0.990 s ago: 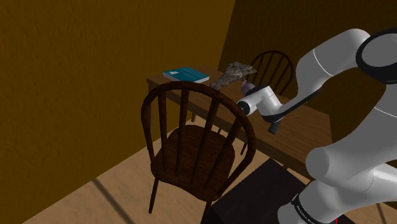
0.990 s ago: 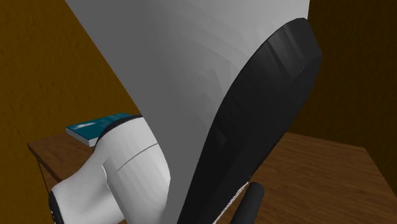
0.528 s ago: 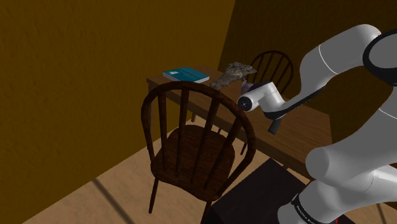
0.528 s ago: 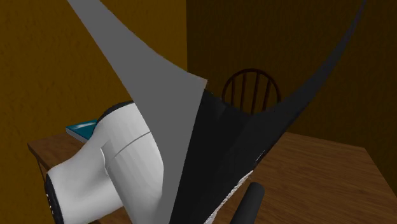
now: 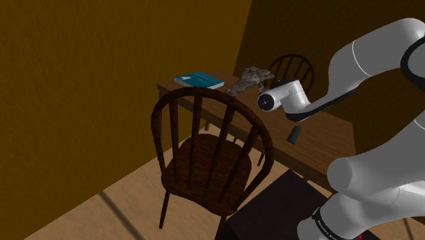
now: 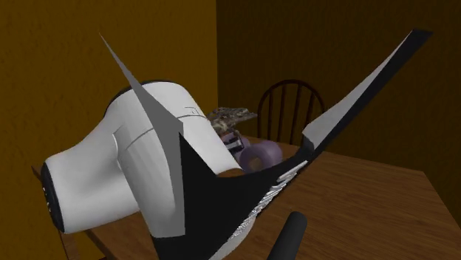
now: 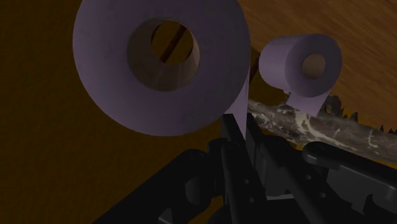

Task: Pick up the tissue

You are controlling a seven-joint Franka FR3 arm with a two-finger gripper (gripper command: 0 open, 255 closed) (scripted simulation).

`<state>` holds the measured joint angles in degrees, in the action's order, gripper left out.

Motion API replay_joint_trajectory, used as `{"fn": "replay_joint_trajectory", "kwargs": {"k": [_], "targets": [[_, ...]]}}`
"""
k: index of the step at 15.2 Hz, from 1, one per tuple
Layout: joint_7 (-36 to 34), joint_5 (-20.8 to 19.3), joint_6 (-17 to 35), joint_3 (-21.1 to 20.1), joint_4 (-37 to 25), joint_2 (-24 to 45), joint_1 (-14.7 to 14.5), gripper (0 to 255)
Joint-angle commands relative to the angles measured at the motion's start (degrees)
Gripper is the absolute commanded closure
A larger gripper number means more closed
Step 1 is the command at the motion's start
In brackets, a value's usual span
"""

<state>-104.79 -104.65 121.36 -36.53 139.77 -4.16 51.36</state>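
Shoulder view. The white arm [image 5: 368, 61] reaches out over the wooden desk [image 5: 327, 136], and the hand is hidden behind the wrist. A teal book [image 5: 199, 80] lies flat at the desk's corner on the shoulder view's left. A mottled grey-brown lump [image 5: 248, 77] sits by the far edge, beside the wrist. The near chair [image 5: 204, 146] stands at the desk's front edge and the far chair [image 5: 294, 68] behind its far edge.

Second exterior view. The arm [image 6: 118, 177] looms very close. Past it a purple tissue roll [image 6: 260, 153] rests on the desk [image 6: 369, 192], just below the mottled lump [image 6: 233, 115], with the far chair [image 6: 292, 100] behind. The hand [image 6: 288, 235] is mostly hidden behind the arm.

Wrist view. The tissue roll [image 7: 102, 57] is large and close, just beyond the hand [image 7: 242, 178], core hole facing the camera, a strip of paper hanging toward the hand. A second roll [image 7: 286, 63] lies further off, touching the mottled lump [image 7: 299, 124]. The dim render hides the grip, so I cannot tell whether the hand is open or closed; the near roll is possibly in contact with it.
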Motion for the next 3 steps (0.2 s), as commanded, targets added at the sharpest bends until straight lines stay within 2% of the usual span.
{"fn": "replay_joint_trajectory", "kwargs": {"k": [1, 3], "targets": [[1.4, 1.2, 1.2, 0.2, -0.1, -1.6, 0.0, 255], [1.5, 1.3, 1.3, 0.2, -0.1, -1.7, 0.0, 255]]}}
